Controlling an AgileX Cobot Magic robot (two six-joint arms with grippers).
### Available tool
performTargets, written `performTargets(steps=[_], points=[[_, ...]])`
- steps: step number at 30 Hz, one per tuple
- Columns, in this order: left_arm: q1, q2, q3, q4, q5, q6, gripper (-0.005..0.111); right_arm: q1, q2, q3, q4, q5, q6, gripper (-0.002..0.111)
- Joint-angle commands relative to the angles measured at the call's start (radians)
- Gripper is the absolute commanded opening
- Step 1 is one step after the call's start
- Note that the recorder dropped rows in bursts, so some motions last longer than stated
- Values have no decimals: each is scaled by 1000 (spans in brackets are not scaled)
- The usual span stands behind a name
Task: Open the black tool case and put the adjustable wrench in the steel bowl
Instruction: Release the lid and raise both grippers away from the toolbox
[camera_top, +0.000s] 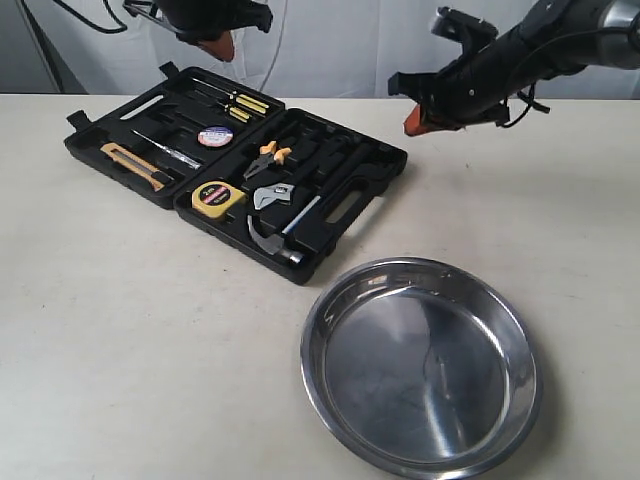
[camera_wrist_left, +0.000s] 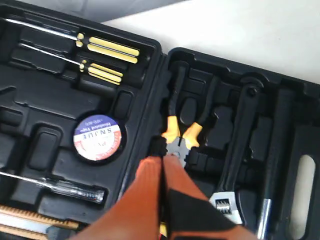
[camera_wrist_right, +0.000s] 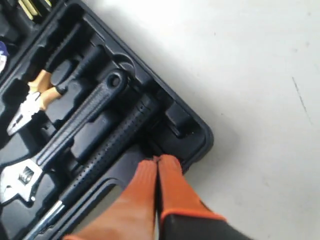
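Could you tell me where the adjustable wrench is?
Exterior view: the adjustable wrench lies in the right half of the black tool case, between pliers and hammer.

Count: one case (camera_top: 390, 158), one bowl (camera_top: 420, 375). In case: one wrench (camera_top: 272, 195), one hammer (camera_top: 268, 240), one pliers (camera_top: 268, 155), one tape measure (camera_top: 217, 197), two yellow-handled screwdrivers (camera_top: 250, 103).

Matte black moulded plastic case (camera_top: 345, 205); glossy polished steel bowl (camera_top: 420, 365); wrench (camera_wrist_right: 60, 145) with bright metal head, textured black handle.

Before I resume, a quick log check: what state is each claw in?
Left claw: closed, holding nothing.
Right claw: closed, holding nothing.
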Motion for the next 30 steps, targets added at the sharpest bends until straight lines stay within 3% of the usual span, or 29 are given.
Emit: performTargets(steps=[1,5,13,17,21,24,27,30], points=[[1,-5,61,-127,-24,58,0,-3,-81,-7,-61,-3,3,-1],[-13,-18,134,-246,-107,109,0,-3,-137,-7,-169,18,40,-1],[-77,-113,331,-237,-256,157,0,-3,-214,-5,-333,51,177,-1],[-78,-207,528,-246,-346,157,0,-2,-291,46,-331,81,177,-1],[-78,-373,815,-255,-512,191,0,-2,-523,378,-322,-112,177,-1],[-78,-480,984,-430,-595,337,0,-2,-772,721,-311,-262,170,-1],[-78,-511,1045,-774,-511,741,0,-2,-970,949,-293,-308,170,-1],[-78,-497,1045,-854,-466,838,0,-2,-1109,1086,-278,-325,170,-1]])
